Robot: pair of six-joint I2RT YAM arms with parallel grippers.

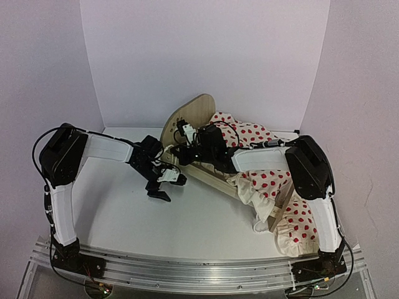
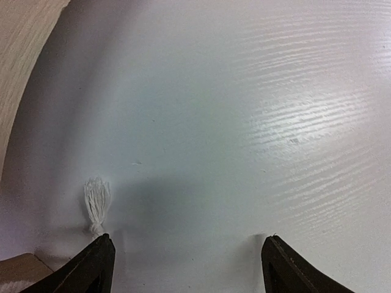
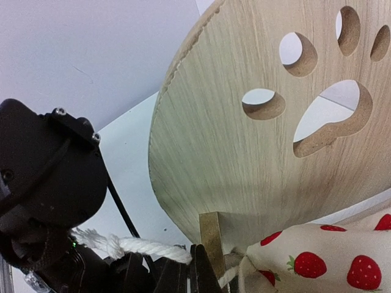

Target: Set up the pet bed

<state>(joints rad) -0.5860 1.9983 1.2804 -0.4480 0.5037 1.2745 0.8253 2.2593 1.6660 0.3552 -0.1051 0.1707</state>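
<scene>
Hovering beside the pet bed [image 1: 193, 115], left jaws gape wide above the tabletop [image 1: 124, 212].
Right jaws, by the headboard [image 3: 244, 165]: grip unclear.

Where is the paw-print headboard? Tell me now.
In the top view the headboard stands at the far middle of the table, just beyond the right gripper, with the red-spotted blanket heaped at its right.

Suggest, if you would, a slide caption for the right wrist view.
Close-up of the pet bed's paw-print headboard, with strawberry-print fabric and a white rope at its base.
</scene>
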